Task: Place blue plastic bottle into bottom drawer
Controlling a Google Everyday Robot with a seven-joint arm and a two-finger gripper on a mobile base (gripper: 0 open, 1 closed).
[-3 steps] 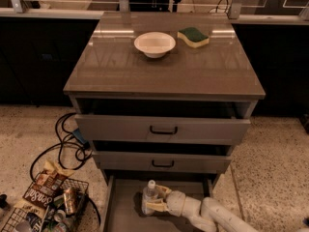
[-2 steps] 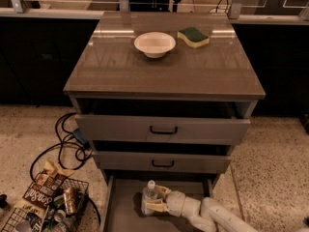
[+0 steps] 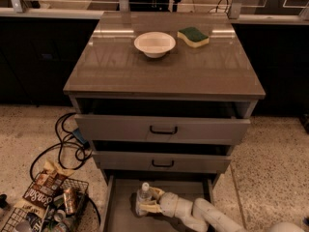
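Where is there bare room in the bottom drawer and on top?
In the bottom drawer, the grey floor left of the blue plastic bottle is bare; the claw gripping it and the arm crowd the right. On the cabinet top, everything in front of the bowl and sponge is free.

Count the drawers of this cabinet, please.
3: top drawer, slightly open; middle drawer below it; bottom drawer, pulled far out, where the hand holds the bottle upright. None seems hidden.
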